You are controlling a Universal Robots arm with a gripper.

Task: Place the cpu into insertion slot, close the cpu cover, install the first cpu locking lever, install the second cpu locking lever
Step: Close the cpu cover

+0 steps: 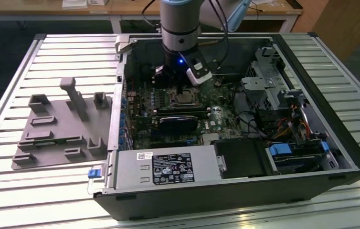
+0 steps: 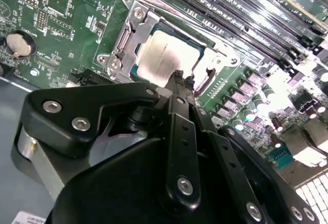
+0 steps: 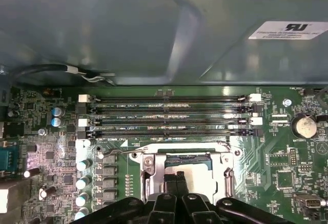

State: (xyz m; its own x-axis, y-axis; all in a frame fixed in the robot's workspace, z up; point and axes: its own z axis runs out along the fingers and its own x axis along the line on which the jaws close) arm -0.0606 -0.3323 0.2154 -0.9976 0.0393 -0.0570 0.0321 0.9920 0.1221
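The cpu (image 2: 164,60) lies flat in the insertion slot (image 1: 181,99) on the green motherboard, its silvery top showing. The cpu cover (image 2: 134,26) is down around it, and the chip shows through the cover's window (image 3: 197,175). My gripper (image 2: 178,76) hangs right over the socket with its black fingers pressed together, tips at the chip's edge (image 3: 177,179). Nothing sits between them. A thin wire lever (image 3: 154,147) runs along the socket's side toward the memory slots. A second lever (image 2: 204,82) curves beside the fingertips. Whether either is latched I cannot tell.
Several long memory slots (image 3: 169,116) lie just beyond the socket, with a row of capacitors (image 3: 82,183) beside it. A black graphics card (image 1: 180,121), a grey power-supply box (image 1: 164,169) and the case walls (image 3: 154,34) hem in the board. A grey fixture plate (image 1: 59,129) lies at the exterior view's left.
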